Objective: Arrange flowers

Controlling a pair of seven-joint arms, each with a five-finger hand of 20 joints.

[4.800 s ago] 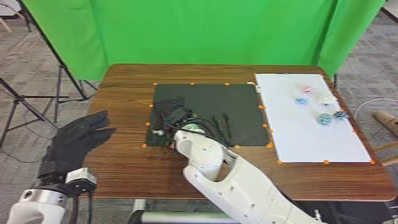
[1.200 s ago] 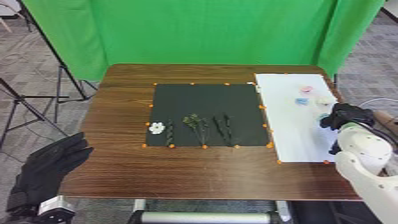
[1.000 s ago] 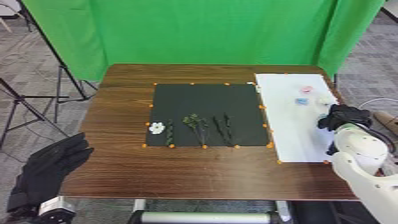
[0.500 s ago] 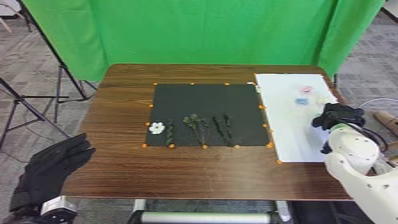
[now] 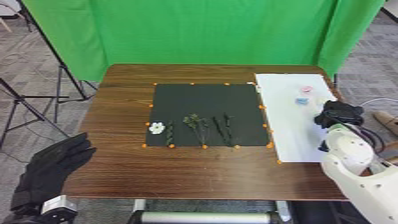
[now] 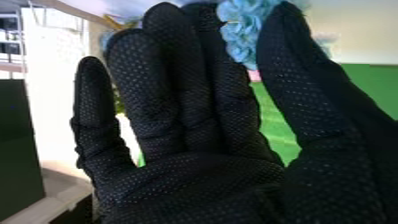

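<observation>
Green curtain behind the tabletop's far edge, black stands beyond its left edge, grey carpet around it, pale cable beyond its right edge

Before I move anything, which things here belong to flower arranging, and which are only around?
Likely for the job: white petalled flower, dark green stems, pale pink flower, light-blue flower, black square sheet, long white sheet.

Likely only around: green cloth curtain, thin black stand.
</observation>
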